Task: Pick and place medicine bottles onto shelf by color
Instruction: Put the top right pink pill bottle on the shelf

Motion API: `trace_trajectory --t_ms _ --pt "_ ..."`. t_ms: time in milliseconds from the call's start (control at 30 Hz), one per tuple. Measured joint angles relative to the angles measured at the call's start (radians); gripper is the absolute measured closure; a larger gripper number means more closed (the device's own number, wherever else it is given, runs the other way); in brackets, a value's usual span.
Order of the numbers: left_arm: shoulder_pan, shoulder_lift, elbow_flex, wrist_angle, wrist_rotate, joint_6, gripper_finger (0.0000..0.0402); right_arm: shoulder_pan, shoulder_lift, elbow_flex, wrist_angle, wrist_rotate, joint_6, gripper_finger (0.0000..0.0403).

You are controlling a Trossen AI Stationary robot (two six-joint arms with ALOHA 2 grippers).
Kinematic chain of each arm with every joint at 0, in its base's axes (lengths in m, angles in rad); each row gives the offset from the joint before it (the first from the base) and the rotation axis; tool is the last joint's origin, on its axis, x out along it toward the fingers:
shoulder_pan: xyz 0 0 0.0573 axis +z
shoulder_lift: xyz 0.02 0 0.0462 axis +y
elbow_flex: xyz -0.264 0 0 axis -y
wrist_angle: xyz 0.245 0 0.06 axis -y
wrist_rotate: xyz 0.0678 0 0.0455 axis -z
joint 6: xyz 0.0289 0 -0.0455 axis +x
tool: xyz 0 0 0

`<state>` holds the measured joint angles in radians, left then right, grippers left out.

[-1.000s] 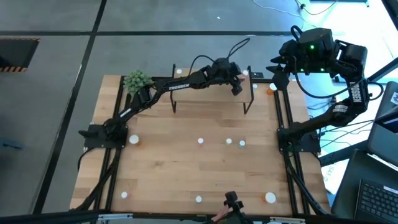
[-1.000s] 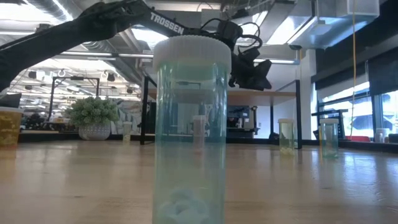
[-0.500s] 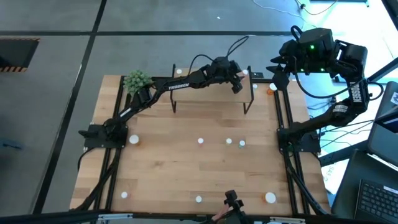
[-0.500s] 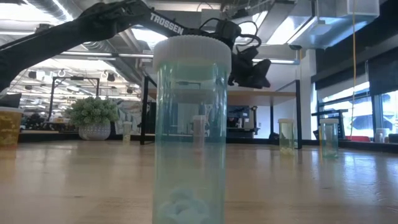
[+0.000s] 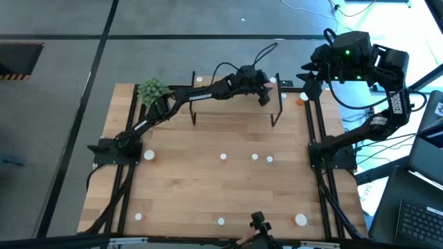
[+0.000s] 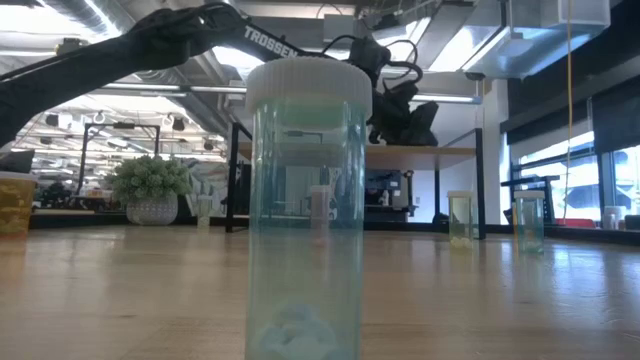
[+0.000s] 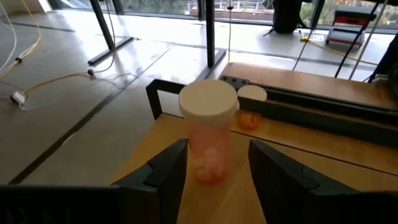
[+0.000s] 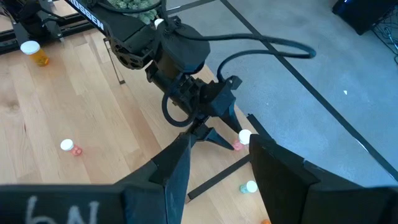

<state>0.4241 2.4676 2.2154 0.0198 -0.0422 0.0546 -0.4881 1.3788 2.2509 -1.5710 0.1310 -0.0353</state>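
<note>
One pink medicine bottle (image 7: 208, 138) stands on the shelf (image 7: 348, 158) between the parted fingers of the left gripper (image 5: 264, 93) — unclasped; several bottles (image 5: 255, 158) are left on the table, right gripper (image 8: 214, 163) open, raised aside.

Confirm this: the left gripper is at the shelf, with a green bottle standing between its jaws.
Not green. The left wrist view shows that the bottle standing between the left gripper's jaws on the shelf is pink with a white cap.
</note>
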Motion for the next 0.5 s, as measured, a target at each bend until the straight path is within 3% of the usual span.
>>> trace_trajectory --t_ms 500 --pt "0.000 0.000 0.000 0.023 0.000 0.001 0.0235 0.000 0.000 0.000 0.000 0.000 0.000 0.0235"
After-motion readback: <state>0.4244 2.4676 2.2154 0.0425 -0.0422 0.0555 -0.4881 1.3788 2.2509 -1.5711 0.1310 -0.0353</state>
